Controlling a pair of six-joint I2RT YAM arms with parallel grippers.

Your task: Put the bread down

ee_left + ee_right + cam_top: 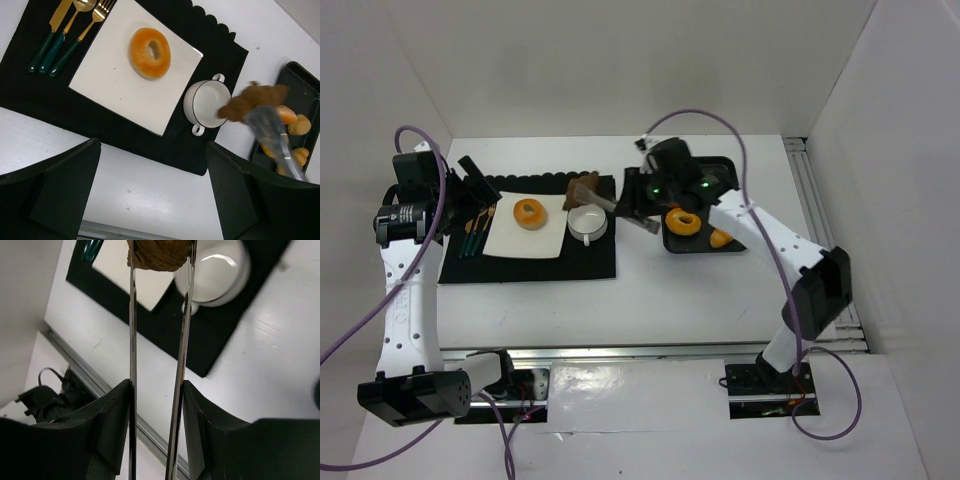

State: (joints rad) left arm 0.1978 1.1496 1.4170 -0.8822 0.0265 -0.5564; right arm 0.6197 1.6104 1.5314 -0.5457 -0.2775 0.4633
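Tongs (623,208) in the right gripper (642,202) are clamping brown bread (583,187) at their left tips, just far of the white bowl (587,223). Left wrist: bread is hanging by the bowl's right rim. Right wrist: both blades are squeezing it.

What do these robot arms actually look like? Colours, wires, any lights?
The left arm and right arm are white tubes with chunky black joints. A loose purple cable trails along each. The left gripper and right gripper each have two broad, matte black fingers. Small green lights glow at the right wrist.
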